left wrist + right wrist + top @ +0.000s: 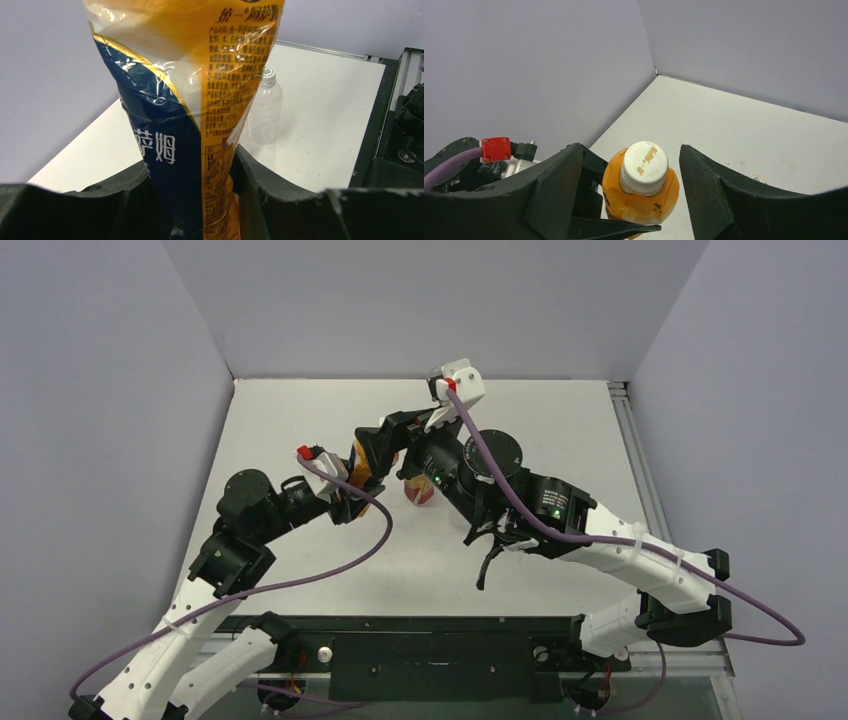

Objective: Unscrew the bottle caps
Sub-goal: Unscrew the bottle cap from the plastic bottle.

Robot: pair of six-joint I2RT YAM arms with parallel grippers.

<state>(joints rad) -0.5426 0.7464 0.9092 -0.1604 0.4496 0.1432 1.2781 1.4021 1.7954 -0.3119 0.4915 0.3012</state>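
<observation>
first bottle between fingers of left tool | cap atop it, between fingers of right tool, apart from both | second bottle on bench behind | third bottle just right of the first, under right arm

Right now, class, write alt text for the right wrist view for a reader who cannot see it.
A white cap tops an orange bottle sitting between the open black fingers of the right gripper, neither touching the cap. Behind lie a white table and grey walls.
</observation>
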